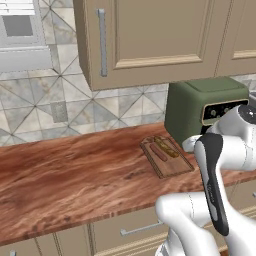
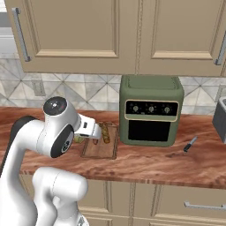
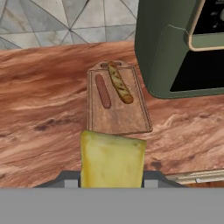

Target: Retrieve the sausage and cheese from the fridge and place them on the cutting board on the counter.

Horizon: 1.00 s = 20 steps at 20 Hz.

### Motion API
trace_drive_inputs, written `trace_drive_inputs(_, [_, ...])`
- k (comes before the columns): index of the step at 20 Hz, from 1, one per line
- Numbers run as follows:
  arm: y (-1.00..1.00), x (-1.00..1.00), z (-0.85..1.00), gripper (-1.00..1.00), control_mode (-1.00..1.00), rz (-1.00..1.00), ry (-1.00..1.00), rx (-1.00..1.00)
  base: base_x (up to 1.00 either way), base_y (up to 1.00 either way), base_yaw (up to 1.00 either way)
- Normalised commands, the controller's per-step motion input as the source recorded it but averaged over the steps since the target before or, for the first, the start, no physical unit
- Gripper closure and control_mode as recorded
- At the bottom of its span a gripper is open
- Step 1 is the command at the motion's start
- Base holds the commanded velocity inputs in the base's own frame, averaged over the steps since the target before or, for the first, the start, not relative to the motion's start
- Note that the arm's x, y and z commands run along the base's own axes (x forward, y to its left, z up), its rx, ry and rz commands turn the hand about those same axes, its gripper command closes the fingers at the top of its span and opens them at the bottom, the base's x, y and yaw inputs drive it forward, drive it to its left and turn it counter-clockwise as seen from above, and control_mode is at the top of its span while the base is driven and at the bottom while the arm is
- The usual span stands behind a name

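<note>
Left of frame: bare stretch of the counter (image 1: pixel 70 175), reddish wood grain, tiled wall behind it.

Centre: the cutting board (image 3: pixel 117 116) is lying flat on the counter, just beside the oven. The sausage (image 3: pixel 103 91) is resting on it lengthwise. Alongside it, close by, a yellowish grilled stick (image 3: pixel 120 82) is lying on the board too.

My pincer (image 3: pixel 112 186) is hovering over the counter at the board's near end, clamped partway closed on the cheese (image 3: pixel 112 159), a pale yellow block sitting between my tips. In the right base view the cheese is showing as a small olive lump at my wrist.

Right: green countertop oven (image 2: pixel 151 110) under beige wall cabinets (image 2: pixel 128 33); further right a dark knife (image 2: pixel 190 144) is lying on the counter.
</note>
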Motion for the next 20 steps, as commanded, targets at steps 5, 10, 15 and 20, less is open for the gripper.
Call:
trace_drive_inputs(5, [0.00, 0.00, 0.00, 1.00, 1.00, 0.00, 0.00, 0.00, 0.00, 0.00, 0.00])
trace_drive_inputs(10, [0.00, 0.00, 0.00, 1.00, -1.00, 0.00, 0.00, 0.00, 0.00, 0.00, 0.00])
trace_drive_inputs(15, [0.00, 0.00, 0.00, 1.00, -1.00, 0.00, 0.00, 0.00, 0.00, 0.00, 0.00])
trace_drive_inputs(20, [0.00, 0.00, 0.00, 1.00, -1.00, 0.00, 0.00, 0.00, 0.00, 0.00, 0.00])
